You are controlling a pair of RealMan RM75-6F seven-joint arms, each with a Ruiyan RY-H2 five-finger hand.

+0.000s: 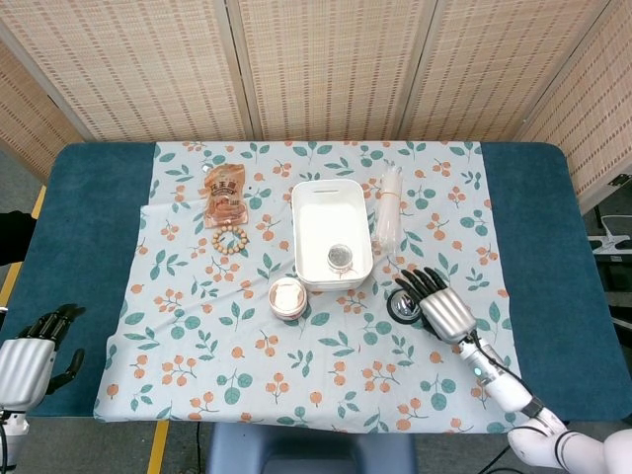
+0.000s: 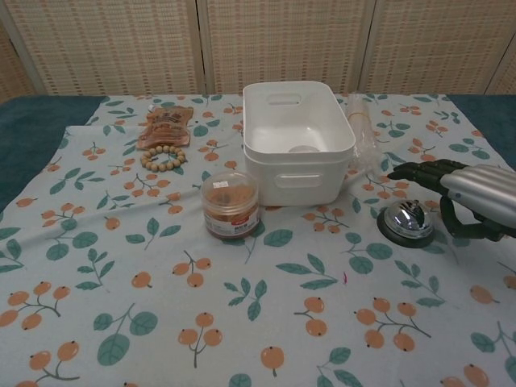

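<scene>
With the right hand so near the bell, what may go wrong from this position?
1. The right hand hovers open above the bell; a poor grasp may push it across the cloth.
2. The plastic cup stack lies just beyond, so a far reach may knock it.
3. The white bin is near; fingers may strike its wall.

I work in a staged test room, not a home. Woven reed screens point(image 1: 326, 64) wall off my tabletop point(image 1: 84, 212) on the far side. A fruit-print cloth point(image 1: 197, 326) covers its blue surface. Yellow tape point(image 1: 158, 446) marks the grey floor. Cables and equipment point(image 1: 614, 242) sit at the right edge.
</scene>
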